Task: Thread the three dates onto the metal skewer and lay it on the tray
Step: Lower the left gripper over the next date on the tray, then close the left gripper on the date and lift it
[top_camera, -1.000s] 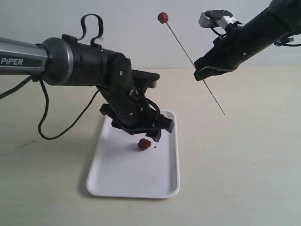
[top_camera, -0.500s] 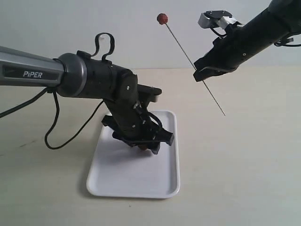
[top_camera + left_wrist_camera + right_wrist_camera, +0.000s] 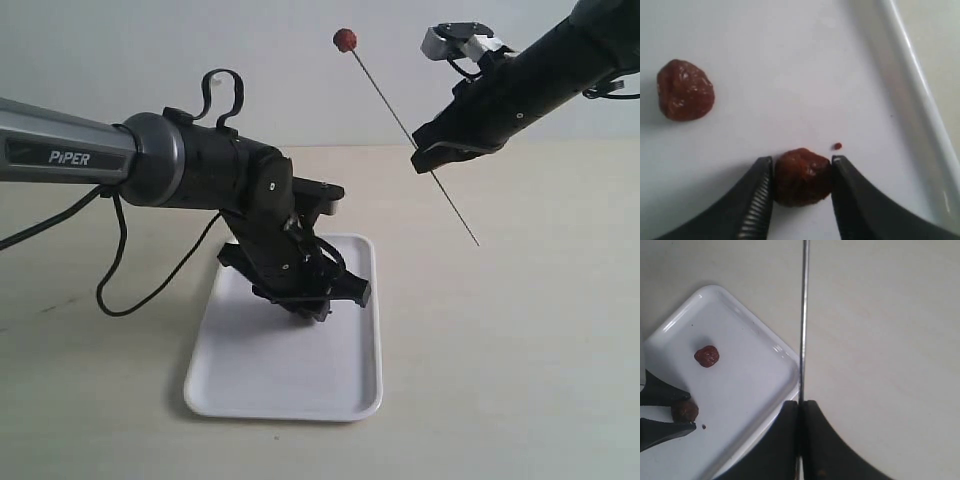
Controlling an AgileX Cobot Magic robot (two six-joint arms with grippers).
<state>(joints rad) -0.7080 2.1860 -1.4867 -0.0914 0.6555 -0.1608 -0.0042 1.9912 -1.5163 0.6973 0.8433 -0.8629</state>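
The white tray (image 3: 290,385) lies on the table below my left gripper (image 3: 310,308). In the left wrist view the left gripper (image 3: 801,161) is shut on one date (image 3: 802,177), a finger touching each side while it rests on the tray (image 3: 790,60). A second date (image 3: 685,90) lies loose nearby. My right gripper (image 3: 432,160) is shut on the metal skewer (image 3: 385,95), held up at a slant, with a third date (image 3: 345,40) on its upper tip. The right wrist view shows the skewer (image 3: 804,315) between the shut right gripper (image 3: 801,406), plus both tray dates (image 3: 706,356) (image 3: 685,410).
A tiny speck (image 3: 838,146) sits on the tray beside the held date. The tray's raised rim (image 3: 910,75) runs close to the left gripper. A black cable (image 3: 110,290) loops from the left arm over the beige table (image 3: 520,350).
My left gripper has come down onto the tray over the date, hiding it in the exterior view, and its jaws have closed in. The right arm and skewer have stayed still.
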